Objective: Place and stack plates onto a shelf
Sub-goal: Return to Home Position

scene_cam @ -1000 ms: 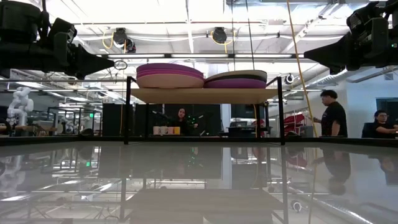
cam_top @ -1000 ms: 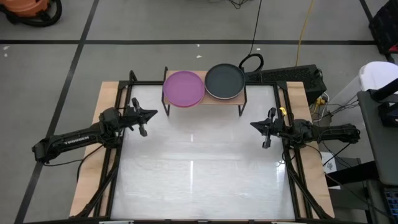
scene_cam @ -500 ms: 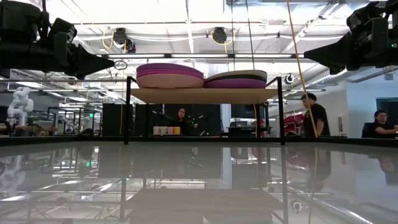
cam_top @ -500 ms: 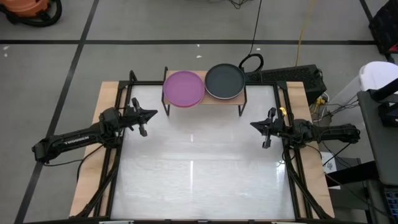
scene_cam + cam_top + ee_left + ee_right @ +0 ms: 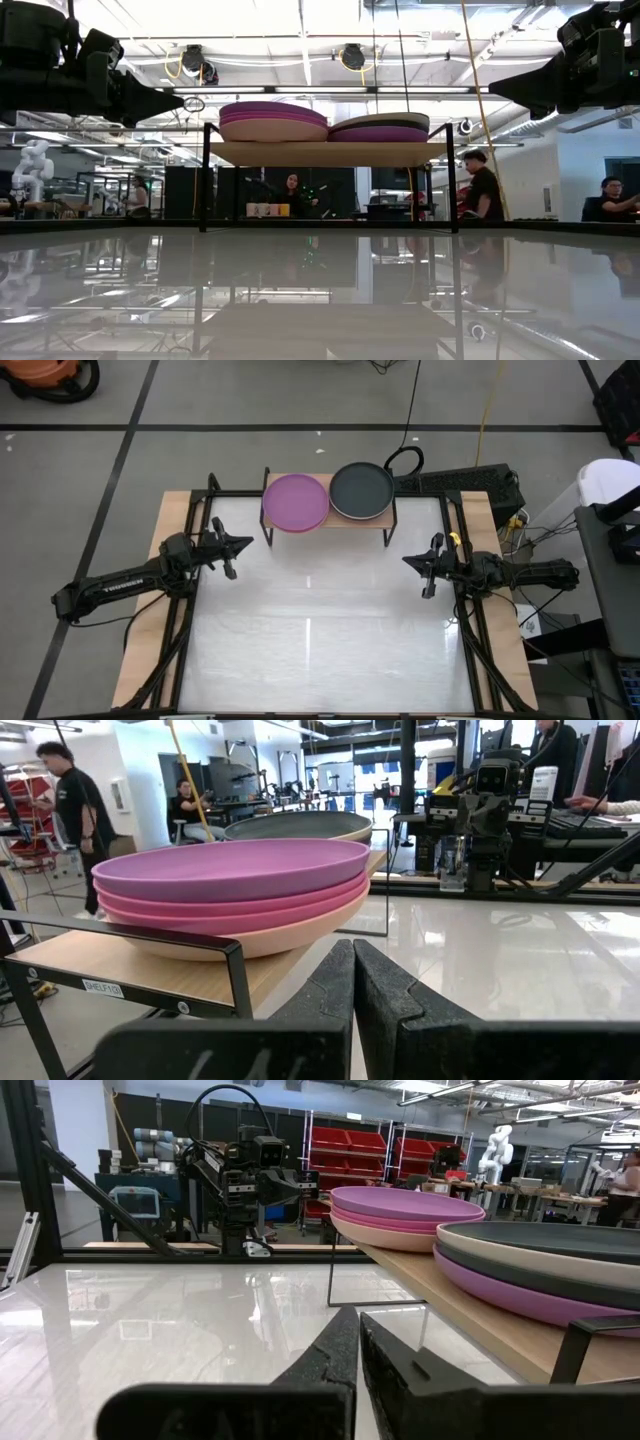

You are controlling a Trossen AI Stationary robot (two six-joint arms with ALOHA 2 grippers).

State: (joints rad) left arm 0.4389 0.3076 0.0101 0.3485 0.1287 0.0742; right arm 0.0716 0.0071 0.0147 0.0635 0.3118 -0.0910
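The shelf (image 5: 327, 520), a light-wood board on thin black legs, stands at the table's far edge. Two stacks of plates rest on it: a left stack (image 5: 295, 501) with a purple plate on top, pink and beige below (image 5: 235, 895), and a right stack (image 5: 361, 490) with a dark grey plate on top over beige and purple (image 5: 540, 1270). My left gripper (image 5: 247, 543) hovers shut near the table's left edge, pointing right. My right gripper (image 5: 407, 561) hovers shut near the right edge, pointing left. Both are above the table and hold nothing.
The white glossy table (image 5: 320, 630) has black rails along its left and right sides. Cables and a black box (image 5: 470, 485) lie beyond the far right corner. People (image 5: 484, 190) move in the room behind the shelf.
Both arms and the plates have kept still. A person in the room behind has walked leftward toward the shelf's right leg.
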